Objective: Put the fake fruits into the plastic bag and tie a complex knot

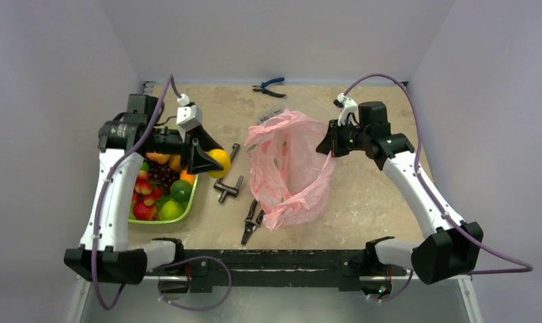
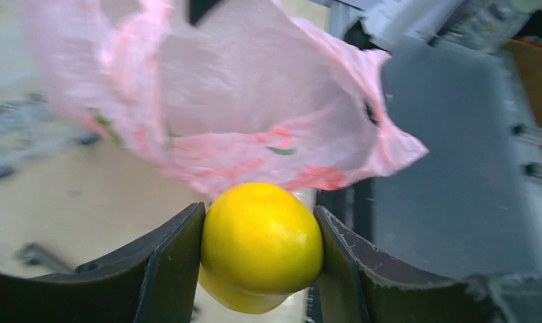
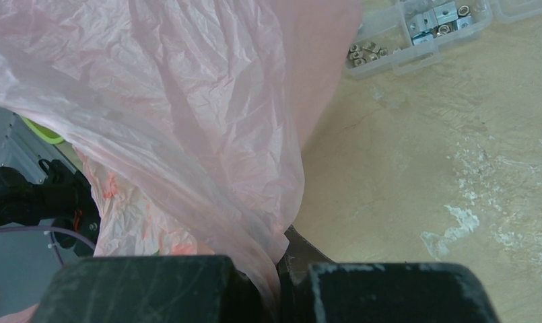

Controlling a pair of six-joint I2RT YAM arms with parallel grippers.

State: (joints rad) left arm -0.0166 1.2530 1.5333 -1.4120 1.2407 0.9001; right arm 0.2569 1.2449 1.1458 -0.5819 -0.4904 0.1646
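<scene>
Just left of the pink plastic bag (image 1: 288,171) mid-table, the left gripper (image 1: 214,161) is squeezing a yellow fake fruit (image 2: 261,245), and the right gripper (image 3: 278,286) is pinched tight on the bag's rim.

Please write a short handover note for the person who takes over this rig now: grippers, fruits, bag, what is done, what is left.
Left gripper: shut on a yellow fruit, close to the pink plastic bag.
Right gripper: shut on the bag's rim, holding it up.
Other fruits lie in the lime-green tray.
Done: one fruit picked. No fruit visible inside the bag.
Left: drop it in, load the rest, tie the knot.
</scene>
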